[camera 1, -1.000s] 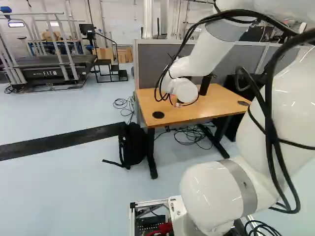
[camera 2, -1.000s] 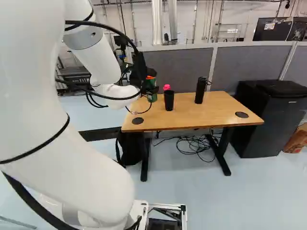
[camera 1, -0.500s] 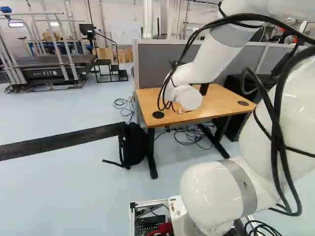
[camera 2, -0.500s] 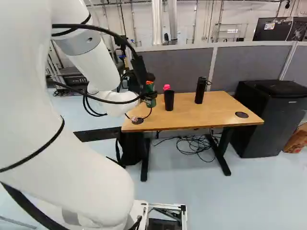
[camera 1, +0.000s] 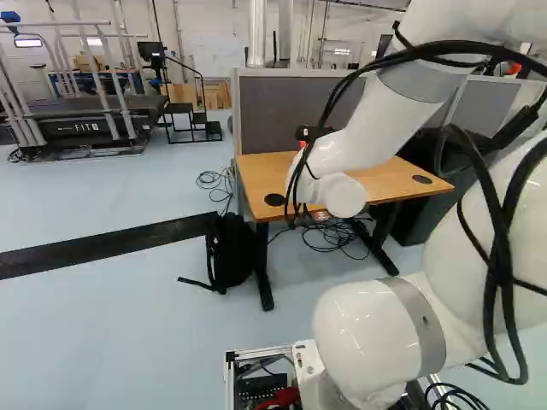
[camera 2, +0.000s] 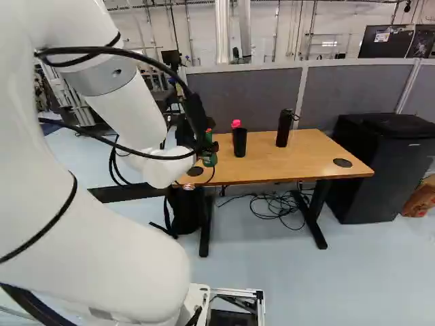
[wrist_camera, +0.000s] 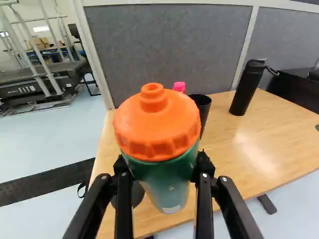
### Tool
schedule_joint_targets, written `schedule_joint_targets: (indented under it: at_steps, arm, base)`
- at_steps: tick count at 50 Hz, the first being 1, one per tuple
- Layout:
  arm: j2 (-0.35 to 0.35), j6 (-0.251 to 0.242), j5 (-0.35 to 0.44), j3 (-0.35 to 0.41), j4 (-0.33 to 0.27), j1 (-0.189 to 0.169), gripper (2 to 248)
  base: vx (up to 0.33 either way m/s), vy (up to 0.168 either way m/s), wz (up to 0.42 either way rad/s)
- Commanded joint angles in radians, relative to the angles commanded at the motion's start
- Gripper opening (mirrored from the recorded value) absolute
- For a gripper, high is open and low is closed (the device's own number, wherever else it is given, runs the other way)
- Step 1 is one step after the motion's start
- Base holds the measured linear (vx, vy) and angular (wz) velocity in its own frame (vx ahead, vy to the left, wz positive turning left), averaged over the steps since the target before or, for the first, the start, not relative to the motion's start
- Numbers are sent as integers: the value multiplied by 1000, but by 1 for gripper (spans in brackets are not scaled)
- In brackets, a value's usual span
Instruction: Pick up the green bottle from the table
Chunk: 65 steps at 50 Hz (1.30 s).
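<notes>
A: Background first. Pale floor (camera 1: pixel 128 342), a treadmill (camera 1: pixel 85 124) at the left of the left base view, grey partition (camera 2: pixel 245 102) behind a wooden table (camera 2: pixel 306 153).

B: Next size down?

A: Black cabinet (camera 2: pixel 387 170) beside the table, white arm (camera 2: pixel 95 251) reaching over to the table's left end in the right base view. Backpack (camera 1: pixel 231 252) on the floor by a table leg. On the table, a tall black bottle (camera 2: pixel 284 129) and a black cup (camera 2: pixel 239 142), a pink top (wrist_camera: pixel 179 86) showing by it.

B: Step in hand?

A: Grasp made, lowering under way, in my judgement. Gripper (wrist_camera: pixel 162 164) is clenched on the green bottle (wrist_camera: pixel 167 179), one finger against each side.

B: Bottle position?

A: In the grip, near the table's left end in the right base view. Base appears off the wood; exact clearance cannot be told.

B: Next move?

A: Keep the squeeze, lower it to the table, well apart from the cup.

B: Appearance?

A: Upright or nearly so, green, narrowing towards its base. Smallest item: a ribbed orange lid (wrist_camera: pixel 157 127) with a raised spout, wider than the body beneath it.
</notes>
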Motion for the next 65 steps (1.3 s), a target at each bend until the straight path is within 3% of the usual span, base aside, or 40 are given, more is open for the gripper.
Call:
schedule_joint_targets:
  at_steps: [32,65]
  arm:
    - [65,0,10,128,-114,-15,113]
    - [75,0,12,148,-132,-17,113]
  base:
    - [0,0,0]
    - [0,0,0]
